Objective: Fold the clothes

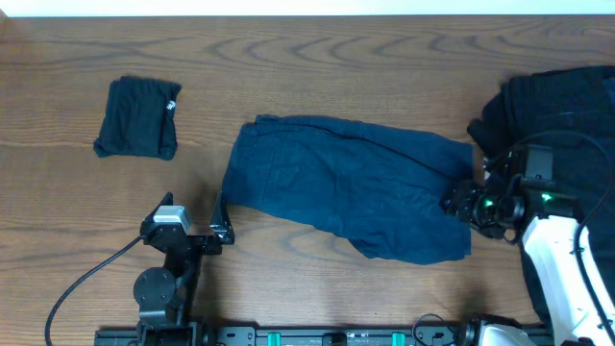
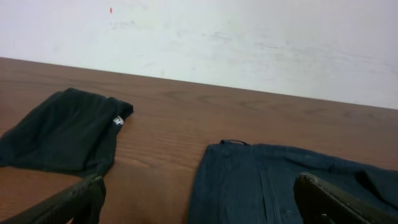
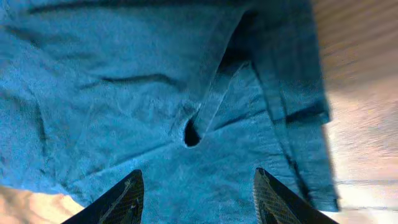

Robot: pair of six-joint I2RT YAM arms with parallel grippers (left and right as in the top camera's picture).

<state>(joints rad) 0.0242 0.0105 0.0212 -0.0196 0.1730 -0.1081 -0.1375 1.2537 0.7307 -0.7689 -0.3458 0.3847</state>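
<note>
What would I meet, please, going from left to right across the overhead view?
The folded black garment → left pincer → navy shorts → pile of dark clothes.

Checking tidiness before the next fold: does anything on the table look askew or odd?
The navy garment lies slanted and rumpled, its right edge creased beneath the right gripper. The folded black piece looks neat.

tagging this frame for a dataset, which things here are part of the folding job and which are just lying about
Job:
navy shorts, spread mid-table
folded black garment, far left
dark clothes pile, right edge

Lying about:
black cable, front left
</note>
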